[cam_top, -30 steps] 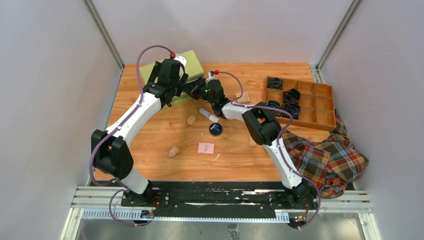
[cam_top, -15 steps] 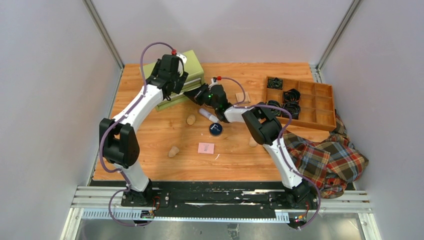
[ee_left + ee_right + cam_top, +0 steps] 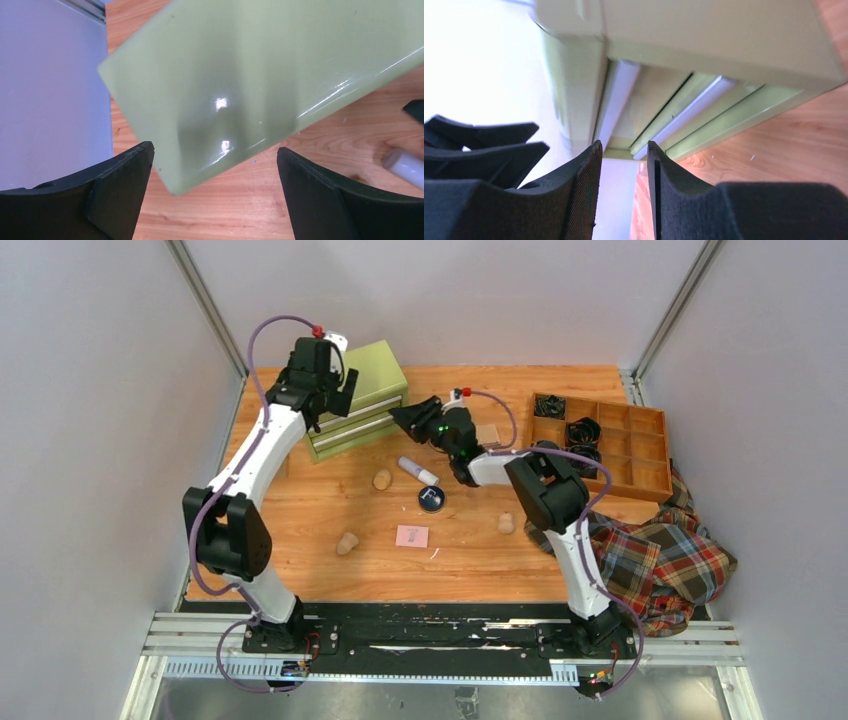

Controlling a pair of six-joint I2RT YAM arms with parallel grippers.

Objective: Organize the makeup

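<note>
Back-left on table [image 3: 470, 550]: green drawer box [image 3: 365, 390], drawers look shut. Risk: both arms crowd the box, could clash or shove it. Left gripper [image 3: 214, 148] over box top, jaws wide, empty. Right gripper [image 3: 624, 145] at drawer fronts, jaws barely parted, nothing betw; may slip off lip. Makeup loose mid-table: navy compact [image 3: 432, 499], white tube [image 3: 418, 471], sponge [image 3: 382, 479]. Smooth wood top; grey walls [image 3: 100, 440] close in.
</note>
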